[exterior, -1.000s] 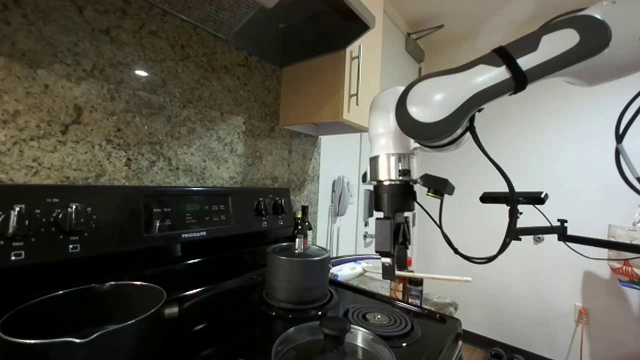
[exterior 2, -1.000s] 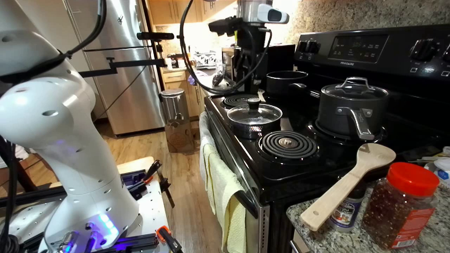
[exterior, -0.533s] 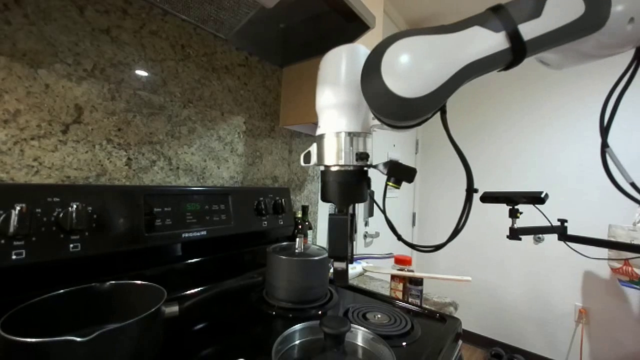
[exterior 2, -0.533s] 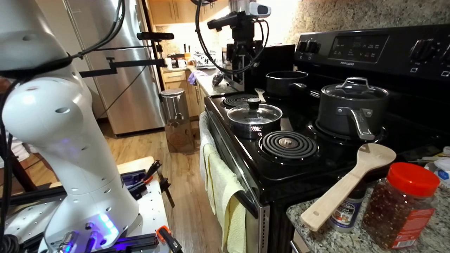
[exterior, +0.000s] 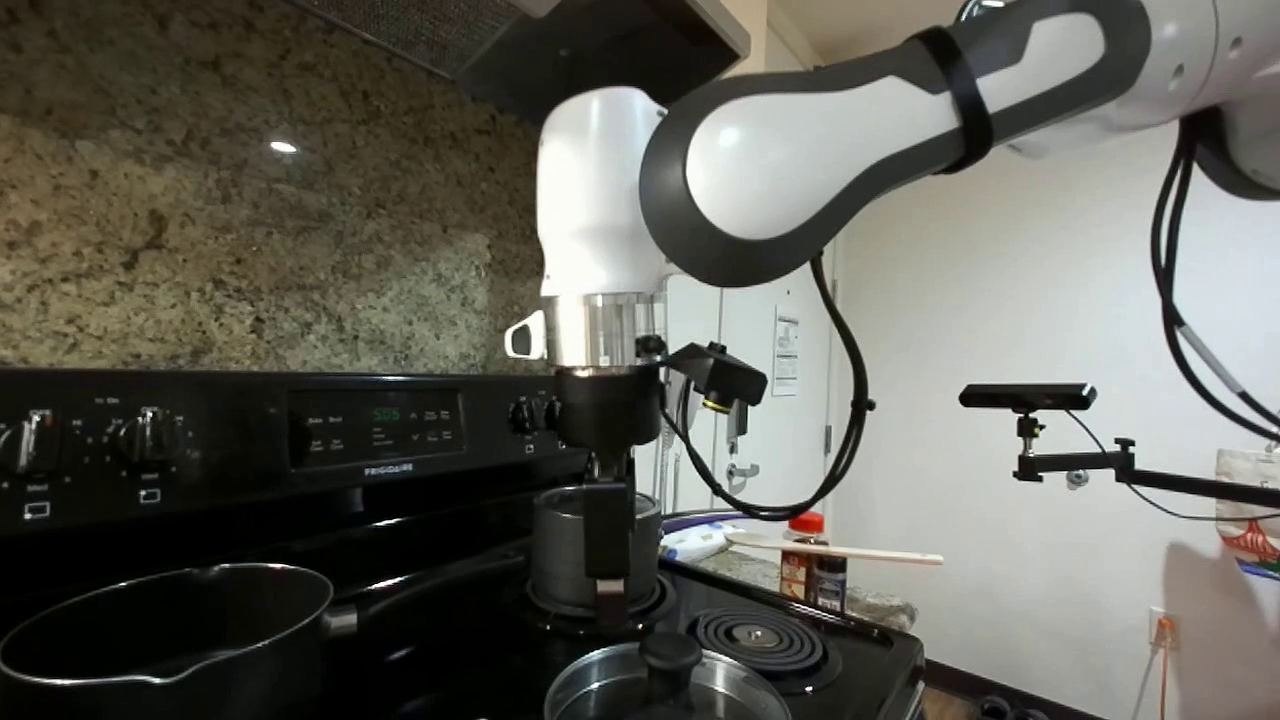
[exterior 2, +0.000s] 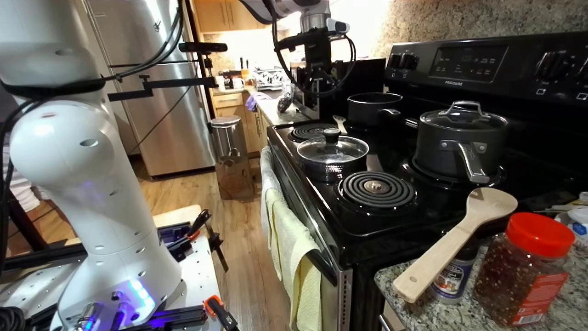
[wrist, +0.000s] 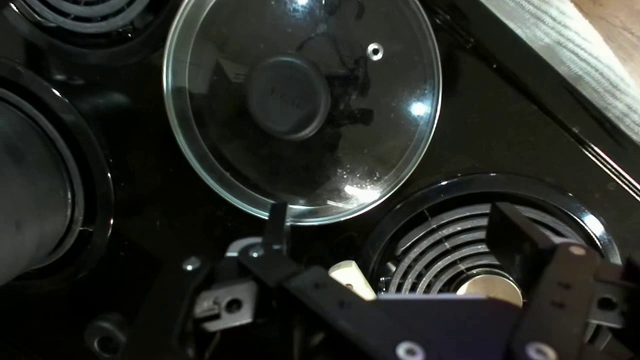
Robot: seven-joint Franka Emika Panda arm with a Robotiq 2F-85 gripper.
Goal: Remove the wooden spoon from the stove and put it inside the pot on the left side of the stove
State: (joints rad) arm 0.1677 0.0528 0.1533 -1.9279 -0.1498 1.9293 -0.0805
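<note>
Gripper: points down above the stove, fingers spread wide apart, holding nothing; the gap between them is clearest in the wrist view.
Wooden spoon: on the stove, between the far coil burner and the black pot; the wrist view shows just its pale end, with a hole, the gripper covering the rest.
Black pot: an exterior view looks over the rim to its dark inside.
Glass-lidded pan: seen from above in the wrist view, from the side in an exterior view.
Tall pot: partly behind the gripper in an exterior view.
Second spoon: in both exterior views, beside a red-capped jar; its support is unclear.
</note>
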